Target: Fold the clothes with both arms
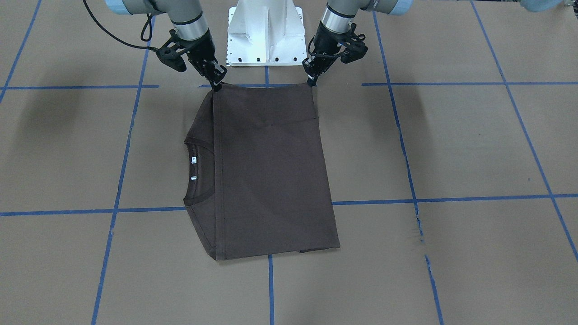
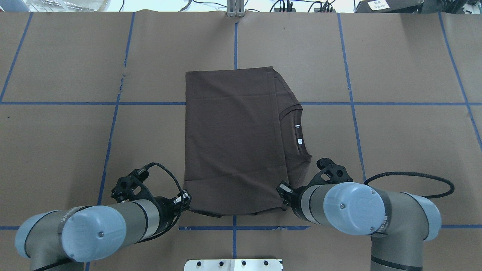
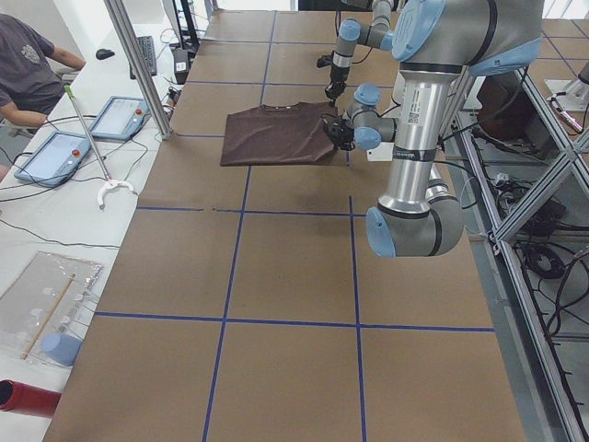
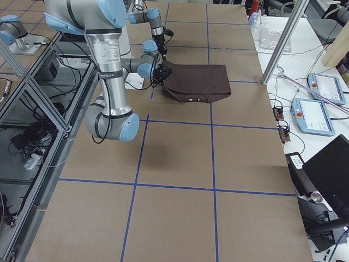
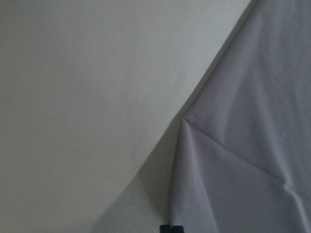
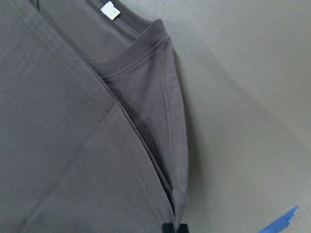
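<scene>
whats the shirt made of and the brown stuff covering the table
T-shirt: looks like soft matte knit, probably cotton jersey; it creases gently, with stitched hems and ribbed collar. Table cover: seems matte brown paper or card; flat, dull, scuffed beside a tape line.

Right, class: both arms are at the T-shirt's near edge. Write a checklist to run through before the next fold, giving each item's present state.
1. Left gripper shut on its corner of the T-shirt: ok.
2. Right gripper shut on the corner at the collar side: ok.
3. Both grippers on the same edge, the one nearest the robot: ok.
4. Rest of the T-shirt lying flat on the table, no bunching: ok.
5. All folded layers caught at each corner: cannot tell.
</scene>
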{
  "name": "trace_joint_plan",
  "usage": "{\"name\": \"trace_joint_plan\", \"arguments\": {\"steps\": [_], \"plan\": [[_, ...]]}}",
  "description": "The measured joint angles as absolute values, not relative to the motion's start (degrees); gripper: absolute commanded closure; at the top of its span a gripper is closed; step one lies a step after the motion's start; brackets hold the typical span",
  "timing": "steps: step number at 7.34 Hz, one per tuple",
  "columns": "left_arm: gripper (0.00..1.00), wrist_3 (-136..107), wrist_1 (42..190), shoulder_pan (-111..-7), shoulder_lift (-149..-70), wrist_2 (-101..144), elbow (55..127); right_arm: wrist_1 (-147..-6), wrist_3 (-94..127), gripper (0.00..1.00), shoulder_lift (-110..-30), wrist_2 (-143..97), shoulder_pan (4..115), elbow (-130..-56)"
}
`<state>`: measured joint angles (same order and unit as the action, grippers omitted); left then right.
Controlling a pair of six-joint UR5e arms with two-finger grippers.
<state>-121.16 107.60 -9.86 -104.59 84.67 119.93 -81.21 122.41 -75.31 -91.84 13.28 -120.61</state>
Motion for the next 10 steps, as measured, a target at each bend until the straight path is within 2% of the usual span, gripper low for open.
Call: {"name": "trace_joint_plan", "arguments": {"steps": [2,4,7,10], "plan": [[1.00,-120.4,106.7,-9.8,-103.4,84.9,125.0,-81.2,122.8,1.00,-78.0,-93.6,13.5,-126.8],[1.00,-117.6,106.3,-13.3,-105.2,85.7,125.3,-81.2,122.4,1.00,-77.9,-97.5,17.0,-128.8],[1.00,-109.6,103.6,-23.9,-114.8,88.6,116.9,-81.3,118.8,1.00,-68.8,-107.7,30.6,-118.7],[1.00,-103.8,103.8,-28.4,-117.3,88.7,112.0,-80.9,114.8,1.00,-61.6,-110.5,37.0,-108.8]]}}
